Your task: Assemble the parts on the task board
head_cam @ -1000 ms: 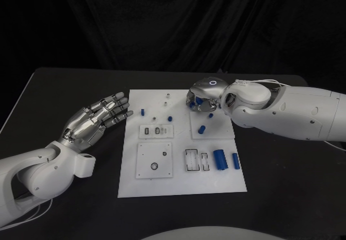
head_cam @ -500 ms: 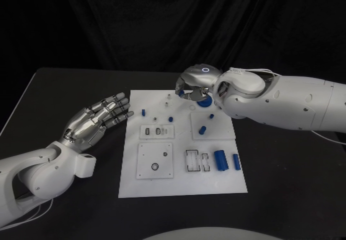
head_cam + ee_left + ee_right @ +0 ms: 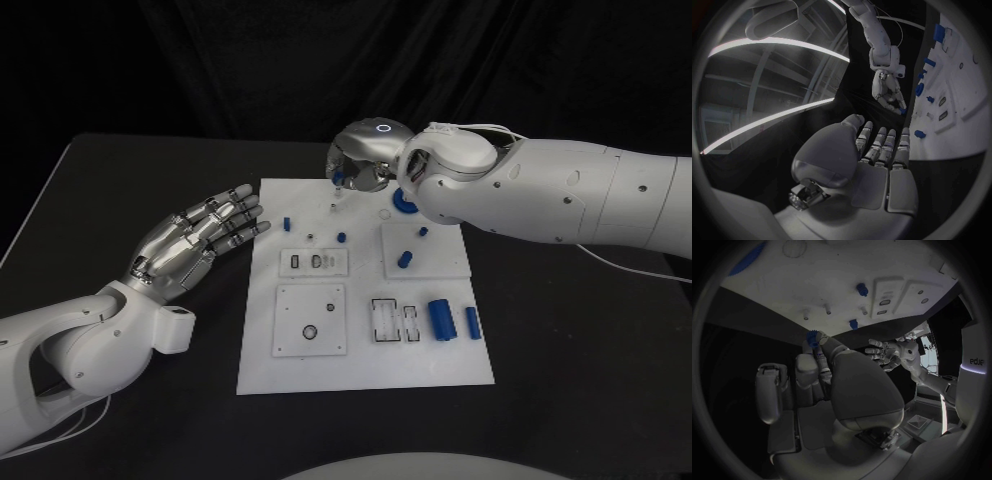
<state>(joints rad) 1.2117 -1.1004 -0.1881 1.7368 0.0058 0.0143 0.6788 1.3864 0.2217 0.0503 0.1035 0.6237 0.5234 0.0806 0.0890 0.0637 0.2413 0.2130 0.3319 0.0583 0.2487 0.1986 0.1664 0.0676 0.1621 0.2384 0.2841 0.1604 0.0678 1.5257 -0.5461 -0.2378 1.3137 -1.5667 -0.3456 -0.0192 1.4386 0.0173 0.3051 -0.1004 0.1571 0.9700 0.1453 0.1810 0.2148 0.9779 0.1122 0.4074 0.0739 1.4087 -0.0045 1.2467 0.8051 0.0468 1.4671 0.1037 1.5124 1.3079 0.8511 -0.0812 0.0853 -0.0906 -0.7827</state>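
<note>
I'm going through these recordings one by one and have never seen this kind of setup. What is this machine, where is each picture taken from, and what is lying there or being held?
It is a two-armed robot at a black table, each white arm ending in a silver hand. One picture looks down from its head; the two round ones come from cameras at its wrists, behind each hand. On the table lies the white task board, with small blue parts lying on it or standing in it. The left hand is at the board's left edge, fingers spread, holding nothing. The right hand is over the board's far end; its wrist view shows a small blue part pinched at its fingertips.
</note>
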